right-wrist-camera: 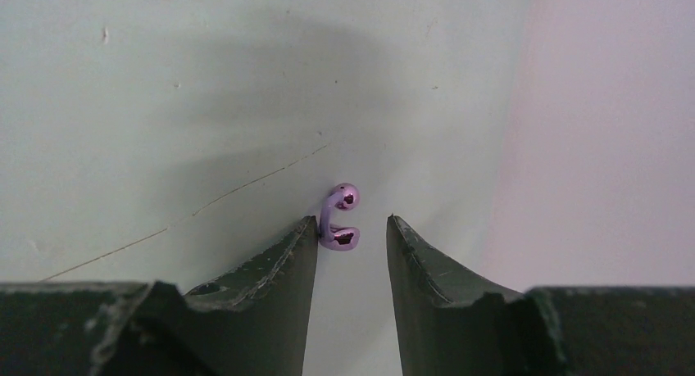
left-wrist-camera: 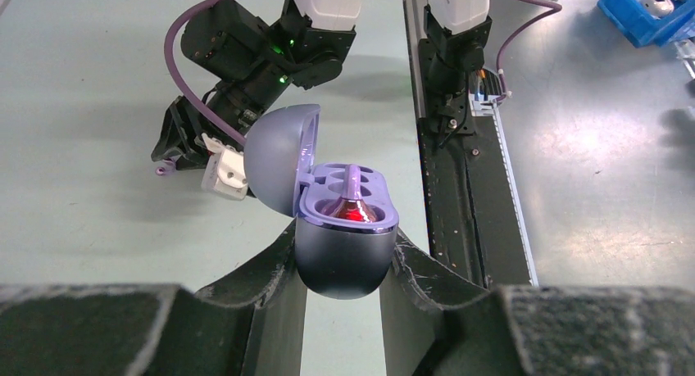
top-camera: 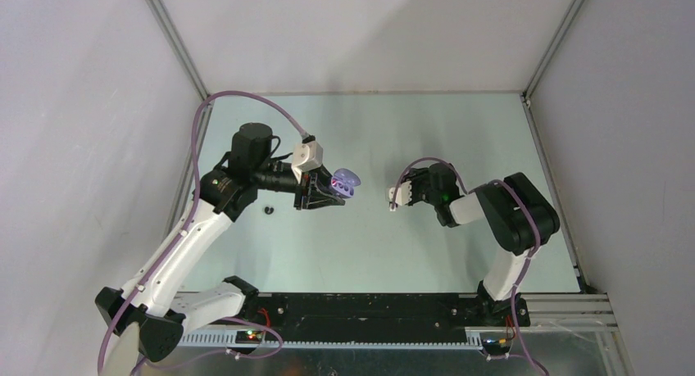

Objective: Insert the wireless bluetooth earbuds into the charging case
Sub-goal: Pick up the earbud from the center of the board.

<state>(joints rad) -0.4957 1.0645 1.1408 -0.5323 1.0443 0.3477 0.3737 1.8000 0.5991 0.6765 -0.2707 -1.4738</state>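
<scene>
My left gripper (top-camera: 338, 194) is shut on the purple charging case (top-camera: 347, 182) and holds it above the table, lid open. In the left wrist view the case (left-wrist-camera: 344, 261) sits between my fingers (left-wrist-camera: 270, 269); a pale purple earbud (left-wrist-camera: 353, 197) stands in its tray over a red glow. My right gripper (top-camera: 394, 198) is open, a short way right of the case. In the right wrist view a pale purple earbud (right-wrist-camera: 338, 222) touches my left fingertip (right-wrist-camera: 303, 237), apart from the right one. A black earbud (top-camera: 267, 210) lies on the table by the left arm. The other black earbud is out of view.
The pale green table (top-camera: 369, 253) is walled by grey panels on three sides. The black base rail (top-camera: 361, 310) runs along the near edge. A blue bin (left-wrist-camera: 647, 15) shows beyond the rail in the left wrist view.
</scene>
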